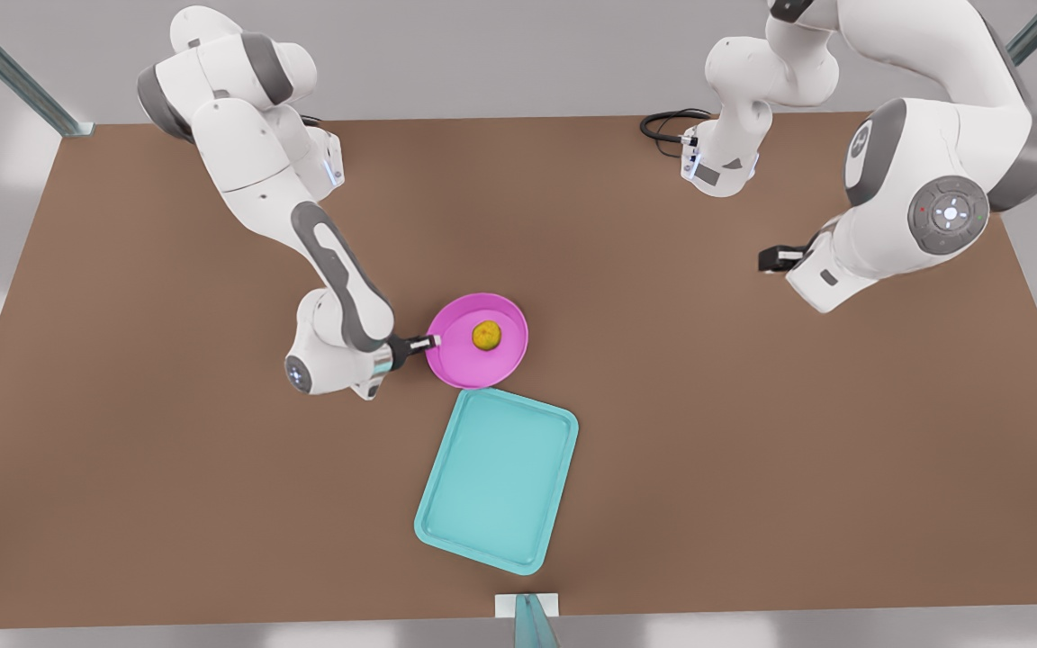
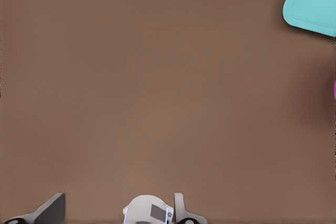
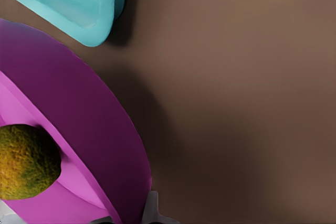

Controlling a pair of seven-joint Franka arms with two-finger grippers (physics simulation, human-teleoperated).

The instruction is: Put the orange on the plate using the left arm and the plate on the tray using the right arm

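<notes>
The pink plate (image 1: 455,355) is held up off the table just behind the turquoise tray (image 1: 496,477), with the orange (image 1: 486,335) sitting in it. My right gripper (image 1: 428,342) is on the arm at the front view's left and is shut on the plate's rim on its left side in that view. In the right wrist view the plate (image 3: 79,114) looks tipped, with a shadow under it. There the orange (image 3: 26,161) rests inside it, and one finger (image 3: 152,209) shows at the rim. My left gripper (image 1: 775,259) hangs open above the table at the front view's right, fingers (image 2: 52,211) wide apart.
A black cable (image 1: 667,124) coils by the arm base at the back right. Metal frame posts stand at the back corners, and a bracket (image 1: 527,607) sits at the front edge. A corner of the tray (image 2: 315,1) shows in the left wrist view.
</notes>
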